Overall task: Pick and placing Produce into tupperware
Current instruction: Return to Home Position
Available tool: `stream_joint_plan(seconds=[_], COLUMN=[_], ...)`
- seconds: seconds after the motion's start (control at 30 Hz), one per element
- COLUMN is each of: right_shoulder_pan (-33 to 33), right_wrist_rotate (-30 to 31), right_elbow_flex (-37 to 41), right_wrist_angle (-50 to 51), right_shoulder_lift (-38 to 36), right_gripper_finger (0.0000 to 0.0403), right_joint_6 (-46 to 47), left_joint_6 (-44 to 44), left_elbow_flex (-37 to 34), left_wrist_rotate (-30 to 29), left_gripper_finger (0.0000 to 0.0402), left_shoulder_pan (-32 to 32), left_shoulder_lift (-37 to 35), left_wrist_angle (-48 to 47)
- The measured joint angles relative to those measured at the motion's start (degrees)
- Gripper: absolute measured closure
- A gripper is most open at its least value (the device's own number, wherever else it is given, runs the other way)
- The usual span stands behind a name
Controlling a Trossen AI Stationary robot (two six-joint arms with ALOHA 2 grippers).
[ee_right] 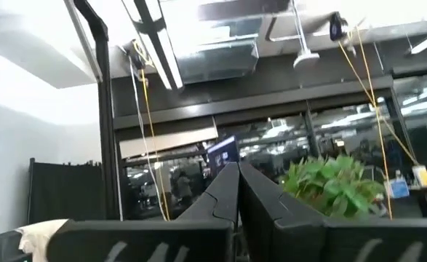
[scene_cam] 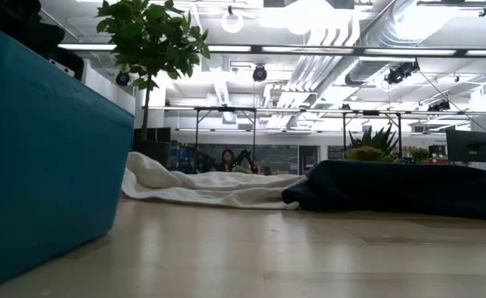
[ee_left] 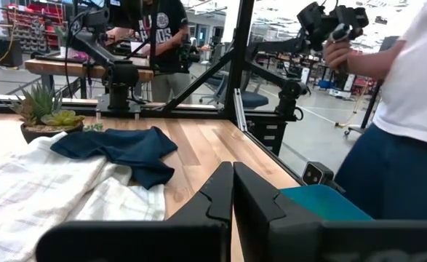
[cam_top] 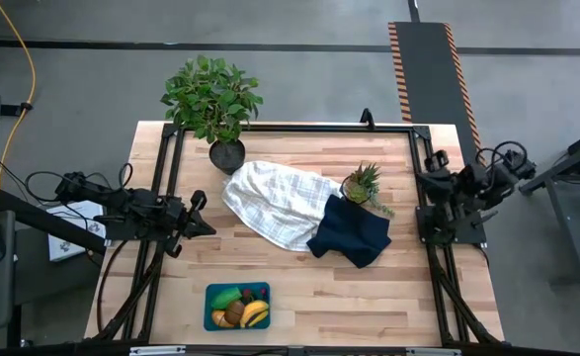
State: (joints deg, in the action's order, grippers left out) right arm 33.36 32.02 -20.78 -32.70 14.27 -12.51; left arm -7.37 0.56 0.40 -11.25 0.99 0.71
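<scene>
The teal tupperware [cam_top: 212,293] stands at the table's near edge, left of the middle; its wall [scene_cam: 44,157] fills the left of the low view and its rim [ee_left: 322,200] shows in the left wrist view. The produce lies in it: a yellow banana [cam_top: 256,314], a green piece [cam_top: 228,297] and a brown ball [cam_top: 234,314]. My left gripper [cam_top: 201,213] [ee_left: 233,191] is shut and level at the table's left side, holding nothing. My right gripper [cam_top: 423,184] [ee_right: 237,185] is shut at the right edge, tipped upward toward the room, also holding nothing.
A white checked cloth [cam_top: 275,203] and a dark navy cloth [cam_top: 352,232] lie mid-table. A small spiky plant [cam_top: 362,183] stands beside them and a large leafy potted plant [cam_top: 213,99] at the far edge. A person [ee_left: 409,109] stands beside the table.
</scene>
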Motion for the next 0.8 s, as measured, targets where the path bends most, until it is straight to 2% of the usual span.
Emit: stream_joint_plan(seconds=[0.1, 0.3, 0.4, 0.5, 0.6, 0.8], right_shoulder_pan=[0.0, 0.0, -0.02, 0.0, -0.04, -0.03], right_wrist_rotate=[-0.66, -1.4, -2.13, -1.92, 1.14, 1.36], right_elbow_flex=[0.0, -0.02, -0.01, 0.18, 3.05, 14.81], right_wrist_angle=[5.12, 19.44, 21.99, 21.38, 18.71, 2.32], right_shoulder_lift=[-5.09, -12.98, -14.01, -14.01, -14.06, -13.97], right_gripper_finger=[0.0403, 0.0403, 0.0403, 0.0403, 0.0403, 0.0403], right_joint_6=[-1.23, 2.73, 2.53, 0.29, -1.03, -0.74], left_joint_6=[-0.01, -0.02, -0.02, -0.03, -0.06, -0.06], left_elbow_flex=[0.0, 0.0, 0.0, 0.0, 0.0, 0.0], left_wrist_rotate=[0.01, 0.0, 0.01, 0.02, 0.02, 0.02], left_gripper_finger=[0.0401, 0.0401, 0.0401, 0.0401, 0.0401, 0.0401], left_shoulder_pan=[0.0, 0.0, 0.0, 0.0, 0.0, 0.0], left_shoulder_lift=[0.0, 0.0, -0.01, -0.02, -0.02, -0.02], left_wrist_angle=[0.0, 0.0, 0.02, 0.04, 0.09, 0.05])
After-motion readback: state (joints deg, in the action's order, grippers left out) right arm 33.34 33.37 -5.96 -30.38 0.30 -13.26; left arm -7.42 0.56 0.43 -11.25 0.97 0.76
